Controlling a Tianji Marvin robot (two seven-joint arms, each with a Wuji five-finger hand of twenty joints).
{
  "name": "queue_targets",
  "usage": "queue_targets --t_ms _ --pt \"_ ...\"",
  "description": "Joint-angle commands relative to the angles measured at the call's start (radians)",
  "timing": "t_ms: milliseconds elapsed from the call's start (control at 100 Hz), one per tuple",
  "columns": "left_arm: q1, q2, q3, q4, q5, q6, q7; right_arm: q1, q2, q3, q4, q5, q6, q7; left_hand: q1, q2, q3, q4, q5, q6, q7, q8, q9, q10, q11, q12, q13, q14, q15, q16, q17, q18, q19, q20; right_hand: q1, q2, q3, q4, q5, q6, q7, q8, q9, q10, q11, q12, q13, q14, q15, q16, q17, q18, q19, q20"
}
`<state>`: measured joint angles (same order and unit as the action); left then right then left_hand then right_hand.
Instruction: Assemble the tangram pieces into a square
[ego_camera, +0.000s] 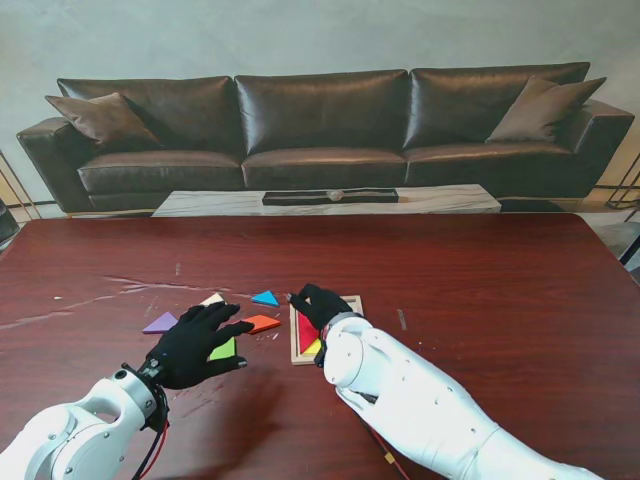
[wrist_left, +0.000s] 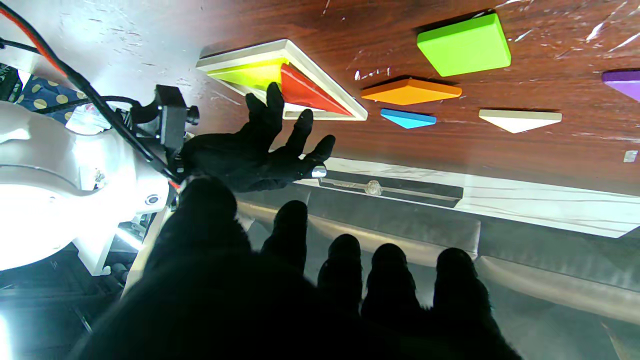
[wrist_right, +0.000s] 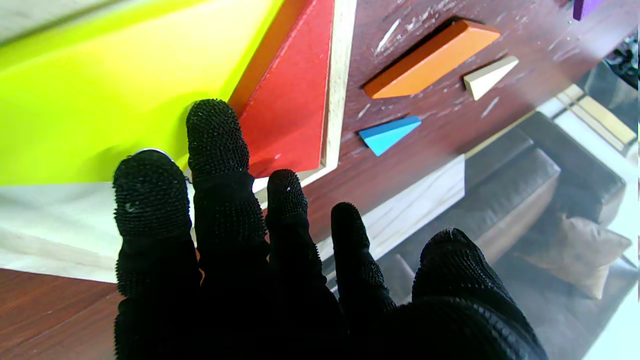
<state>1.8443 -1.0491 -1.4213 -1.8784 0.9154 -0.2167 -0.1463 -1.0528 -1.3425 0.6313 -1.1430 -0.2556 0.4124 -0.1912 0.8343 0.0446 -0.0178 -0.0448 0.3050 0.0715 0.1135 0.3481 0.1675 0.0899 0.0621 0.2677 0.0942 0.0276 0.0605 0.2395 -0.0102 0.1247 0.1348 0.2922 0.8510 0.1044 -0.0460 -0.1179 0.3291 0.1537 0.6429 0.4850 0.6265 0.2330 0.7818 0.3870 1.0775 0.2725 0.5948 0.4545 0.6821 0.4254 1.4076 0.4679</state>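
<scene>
Two seated: yellow triangle (wrist_right: 120, 85), red triangle (wrist_right: 292, 115), under right hand (ego_camera: 318, 305), fingers spread, gripping nothing, in pale wooden square tray (ego_camera: 352, 305).
Loose: green square (wrist_left: 464, 45) under left hand (ego_camera: 197, 343), empty, fingers spread.
Technique: likely press flat.

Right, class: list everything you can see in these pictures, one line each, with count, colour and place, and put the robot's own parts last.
Table: one, dark red wood, under everything.
Tray: one, pale wood, table centre.
Yellow piece: one, in the tray.
Red piece: one, in the tray beside the yellow.
Orange piece: one, left of the tray.
Blue piece: one, farther from me than the orange.
Green piece: one, partly under the left hand.
White piece: one, left of the blue.
Purple piece: one, farthest left.
Sofa: one, dark brown, behind.
Left hand: black glove, open.
Right hand: black glove, open, over the tray.
</scene>
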Motion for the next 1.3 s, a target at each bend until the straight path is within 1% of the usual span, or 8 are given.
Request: queue_targets --t_ms 0,150,400,520,630,750,1180,1290 --pt "0.002 0.001 -0.001 -0.004 0.0 -0.008 -0.005 -0.002 -0.016 -0.004 0.008 0.003 -0.01 -0.012 0.014 0.029 -0.011 0.028 0.009 -0.006 -0.004 0.014 0.013 -0.021 -0.017 -0.001 -0.011 -0.025 -0.021 -0.001 -0.004 0.0 -0.026 0.009 -0.016 0.039 -0.019 0.018 0.0 -0.008 0.018 -0.01 0.032 -0.005 0.012 0.007 0.006 0.012 0.0 -0.016 -0.003 0.005 0.029 -0.017" --pt "-0.005 0.003 0.002 -0.005 0.001 -0.022 -0.013 0.001 -0.035 -0.004 0.039 0.02 -0.041 -0.048 0.014 0.03 -0.011 0.029 0.011 -0.007 -0.003 0.015 0.014 -0.022 -0.017 -0.001 -0.011 -0.026 -0.021 -0.002 -0.003 0.0 -0.026 0.01 -0.018 0.043 -0.018 0.018 0.001 -0.009 0.022 -0.011 0.033 -0.004 0.011 0.007 -0.001 0.017 -0.008 -0.021 -0.009 0.008 0.023 -0.021" --pt "-0.02 0.007 0.008 -0.005 0.002 -0.036 -0.035 0.015 -0.047 -0.014 0.068 0.02 -0.053 -0.063 0.015 0.029 -0.01 0.029 0.013 -0.007 -0.002 0.015 0.018 -0.023 -0.016 0.0 -0.01 -0.024 -0.021 -0.002 -0.004 0.0 -0.027 0.01 -0.019 0.047 -0.017 0.018 0.0 -0.016 0.026 -0.014 0.031 -0.01 0.008 0.006 -0.029 0.021 -0.027 -0.03 -0.043 0.013 0.008 -0.027" --pt "-0.027 0.008 0.014 -0.005 0.003 -0.036 -0.042 0.015 -0.042 -0.01 0.063 0.01 -0.053 -0.064 0.017 0.028 -0.01 0.029 0.014 -0.007 -0.001 0.015 0.019 -0.022 -0.016 0.0 -0.009 -0.025 -0.02 -0.001 -0.003 0.001 -0.027 0.01 -0.027 0.047 -0.02 0.018 -0.007 -0.027 0.025 -0.015 0.018 -0.023 0.006 0.006 -0.059 0.003 -0.029 -0.025 -0.092 0.01 0.011 -0.018" --pt "-0.031 0.009 0.019 -0.004 0.003 -0.035 -0.046 0.003 -0.041 0.012 0.052 0.005 -0.06 -0.096 0.017 0.029 -0.01 0.028 0.014 -0.007 -0.001 0.015 0.019 -0.022 -0.015 0.0 -0.01 -0.025 -0.02 -0.001 -0.003 0.0 -0.027 0.01 -0.028 0.046 -0.018 0.02 -0.005 -0.034 0.027 -0.014 0.019 -0.029 0.012 0.008 -0.067 -0.006 -0.021 -0.015 -0.117 0.01 0.016 -0.007" --pt "-0.036 0.009 0.025 -0.005 0.005 -0.034 -0.05 0.003 -0.036 0.022 0.055 -0.01 -0.063 -0.104 0.019 0.028 -0.01 0.028 0.014 -0.007 -0.001 0.015 0.019 -0.022 -0.015 0.0 -0.009 -0.024 -0.02 -0.001 -0.003 0.0 -0.027 0.01 -0.035 0.048 -0.018 0.02 -0.007 -0.046 0.025 -0.015 0.01 -0.038 0.008 0.007 -0.129 -0.017 -0.046 -0.017 -0.17 0.0 -0.012 -0.008" --pt "-0.039 0.011 0.036 -0.011 0.009 -0.017 -0.063 0.033 -0.045 0.01 0.148 0.002 -0.084 -0.092 0.021 0.028 -0.01 0.028 0.014 -0.008 0.0 0.015 0.02 -0.023 -0.014 0.001 -0.007 -0.026 -0.019 -0.001 -0.003 0.0 -0.027 0.01 -0.052 0.054 -0.016 0.023 -0.01 -0.077 0.016 -0.01 0.008 -0.07 -0.01 0.002 -0.234 -0.084 -0.077 -0.005 -0.28 -0.015 -0.055 0.004" --pt "-0.038 0.011 0.037 -0.013 0.011 -0.014 -0.066 0.031 -0.049 0.011 0.157 0.02 -0.095 -0.088 0.021 0.028 -0.01 0.028 0.013 -0.007 0.0 0.014 0.019 -0.023 -0.015 0.001 -0.008 -0.024 -0.02 -0.001 -0.002 0.0 -0.026 0.011 -0.053 0.055 -0.014 0.023 -0.009 -0.076 0.015 -0.009 0.01 -0.068 -0.01 0.003 -0.224 -0.071 -0.077 -0.005 -0.274 -0.014 -0.054 0.008"
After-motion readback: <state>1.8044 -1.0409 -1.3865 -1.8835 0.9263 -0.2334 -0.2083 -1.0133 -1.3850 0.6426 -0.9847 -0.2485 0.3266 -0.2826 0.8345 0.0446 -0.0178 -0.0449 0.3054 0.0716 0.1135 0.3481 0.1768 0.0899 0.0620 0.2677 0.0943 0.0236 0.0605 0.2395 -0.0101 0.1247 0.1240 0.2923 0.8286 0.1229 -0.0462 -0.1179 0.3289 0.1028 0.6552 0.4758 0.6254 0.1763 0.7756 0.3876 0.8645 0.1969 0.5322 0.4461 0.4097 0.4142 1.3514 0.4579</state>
